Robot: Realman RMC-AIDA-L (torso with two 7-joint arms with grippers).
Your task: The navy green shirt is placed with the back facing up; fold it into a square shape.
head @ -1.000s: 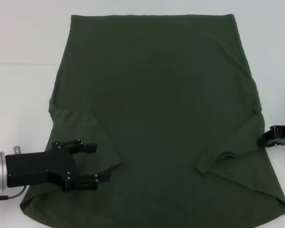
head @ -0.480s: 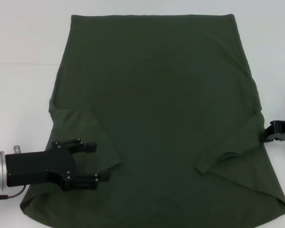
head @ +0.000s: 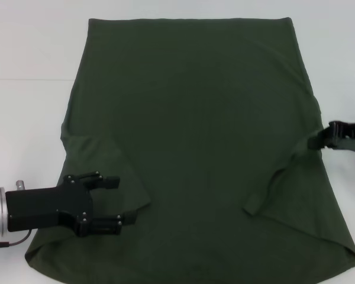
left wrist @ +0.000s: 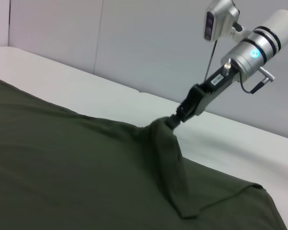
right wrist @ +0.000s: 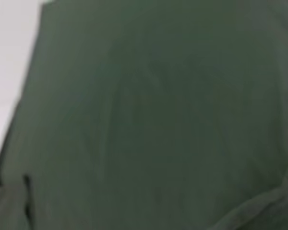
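The navy green shirt lies spread over the white table, both sleeves folded inward onto the body. My left gripper hovers open over the folded left sleeve near the shirt's lower left corner. At the shirt's right edge my right gripper is shut on the fabric. In the left wrist view that right gripper pinches a raised peak of the shirt above the table. The right wrist view is filled by the green shirt; no fingers show there.
The white table shows bare to the left and right of the shirt. A pale wall stands behind the table in the left wrist view. The right sleeve's fold lies near the lower right.
My right gripper has moved toward the far side along the shirt's right edge and slightly inward, drawing the fabric with it. The left gripper has stayed put.
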